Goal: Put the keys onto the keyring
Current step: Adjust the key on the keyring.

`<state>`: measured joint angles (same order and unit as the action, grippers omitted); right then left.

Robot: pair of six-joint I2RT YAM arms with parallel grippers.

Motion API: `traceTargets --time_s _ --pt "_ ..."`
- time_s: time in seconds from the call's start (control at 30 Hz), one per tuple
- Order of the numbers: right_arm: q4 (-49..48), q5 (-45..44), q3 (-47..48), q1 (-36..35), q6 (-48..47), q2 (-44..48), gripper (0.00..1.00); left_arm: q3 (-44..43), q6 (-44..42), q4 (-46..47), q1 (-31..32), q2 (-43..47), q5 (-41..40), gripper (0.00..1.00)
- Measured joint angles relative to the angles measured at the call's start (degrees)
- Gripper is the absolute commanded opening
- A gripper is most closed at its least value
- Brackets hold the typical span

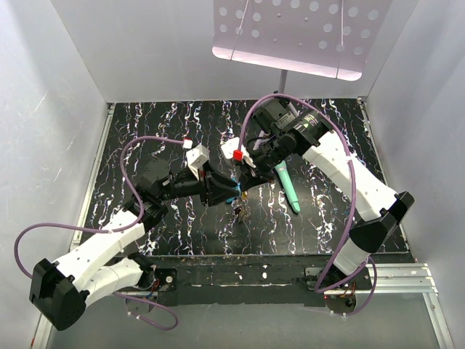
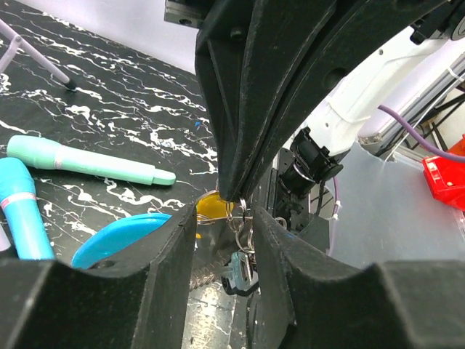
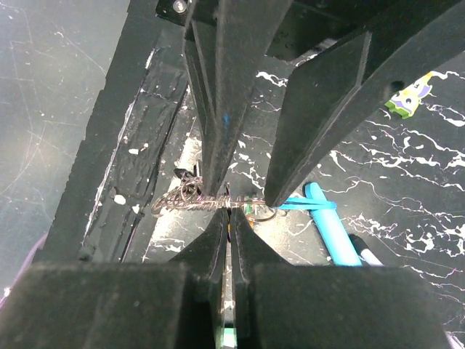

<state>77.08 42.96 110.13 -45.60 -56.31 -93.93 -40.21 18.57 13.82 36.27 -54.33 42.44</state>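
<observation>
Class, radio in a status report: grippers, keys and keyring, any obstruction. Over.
Right gripper shut on keyring. Left gripper open, straddling hanging keys. Teal stick alongside, not blocking.

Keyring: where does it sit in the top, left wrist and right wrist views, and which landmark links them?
Top external: keyring at picture centre, left of the teal stick.
Left wrist: lower centre, hanging below the right gripper.
Right wrist: centre, its chain running left from the right gripper.
Shared landmark: the right gripper, pinched shut on it.
</observation>
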Motion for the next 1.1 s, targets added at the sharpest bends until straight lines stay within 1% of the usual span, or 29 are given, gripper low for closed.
traceTargets --time_s 0.07,0.17,0.33,0.53,0.57,0.67,0.7,0.77,0.87,0.97,1.1 --pt "0.00 0.22 -0.02 0.02 0.20 -0.07 0.01 -0.02 0.26 0.07 0.17 -0.81 0.46 0.30" --pt "0.15 0.24 -0.02 0.13 0.48 -0.24 0.01 -0.20 0.55 -0.07 0.33 -2.01 1.18 0.22" --pt "0.17 0.28 -0.02 0.39 0.70 -0.31 0.01 -0.94 0.92 -0.24 0.46 -2.56 2.45 0.00" --pt "0.28 0.61 -0.02 0.55 1.33 -0.31 0.01 -1.09 0.55 -0.20 0.66 -2.47 3.30 0.00" --pt "0.28 0.76 -0.02 0.59 1.70 -0.33 0.04 -1.09 0.52 -0.28 0.66 -2.32 3.28 0.00" --pt "-0.02 2.45 -0.02 1.38 3.37 -0.31 0.30 -0.61 0.66 -0.17 0.72 -0.87 2.43 0.00" --pt "-0.17 3.58 0.00 1.70 4.02 -0.33 0.36 -0.04 0.85 0.24 0.74 0.09 1.66 0.00" --pt "-0.02 5.14 0.07 2.95 5.38 -0.31 0.39 1.88 1.73 1.60 0.68 2.58 0.28 0.00" --pt "-0.07 7.56 0.15 5.68 5.97 -0.31 0.41 5.49 4.15 5.40 0.66 5.60 -1.44 0.00" --pt "-0.09 10.69 0.37 7.80 5.77 -0.24 0.42 9.33 7.26 10.43 0.66 7.04 -3.43 0.00" --pt "-0.33 16.22 -0.79 8.81 4.39 1.07 0.45 14.01 10.88 16.22 0.66 8.22 -6.95 0.00"
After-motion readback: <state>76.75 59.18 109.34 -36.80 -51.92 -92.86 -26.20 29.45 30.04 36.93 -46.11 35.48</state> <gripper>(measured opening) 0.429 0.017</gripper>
